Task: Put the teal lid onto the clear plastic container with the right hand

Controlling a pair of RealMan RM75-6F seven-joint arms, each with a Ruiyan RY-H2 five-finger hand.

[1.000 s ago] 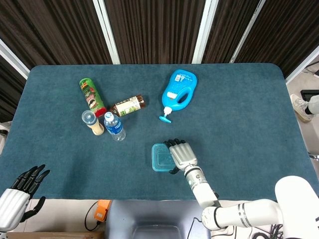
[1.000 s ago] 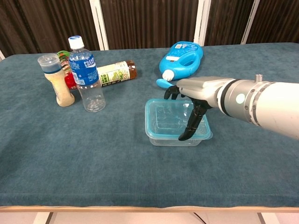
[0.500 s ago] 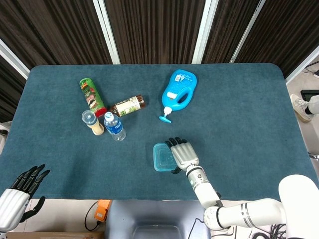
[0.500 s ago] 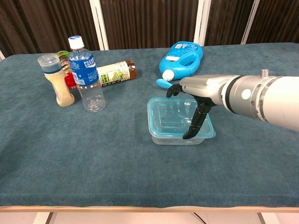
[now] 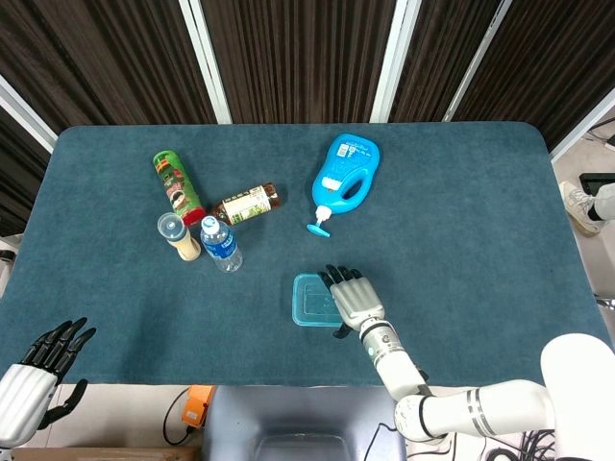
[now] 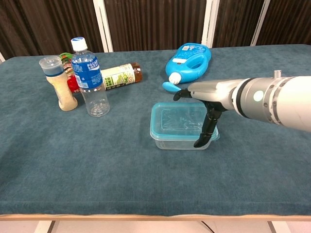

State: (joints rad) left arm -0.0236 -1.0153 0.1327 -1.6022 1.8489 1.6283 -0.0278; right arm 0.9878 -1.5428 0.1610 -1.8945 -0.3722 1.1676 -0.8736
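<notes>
The teal lid (image 6: 176,118) lies flat on top of the clear plastic container (image 6: 171,138), near the table's front middle; in the head view they show as one teal rectangle, the lid (image 5: 313,300). My right hand (image 6: 208,97) reaches in from the right. Its fingers lie over the lid's right part and its thumb (image 6: 206,132) points down along the container's front right corner. In the head view the right hand (image 5: 354,300) covers the lid's right edge. My left hand (image 5: 43,370) hangs off the table's front left corner, fingers apart, holding nothing.
A blue detergent jug (image 5: 344,173) lies behind the container. At the back left stand a water bottle (image 6: 90,77) and a spice shaker (image 6: 58,83), with a brown bottle (image 5: 246,203) and a green can (image 5: 177,186) lying by them.
The lid was already on the container; both now sit straighter, moved slightly left. The right hand stayed on its right edge. The left hand has not moved.
</notes>
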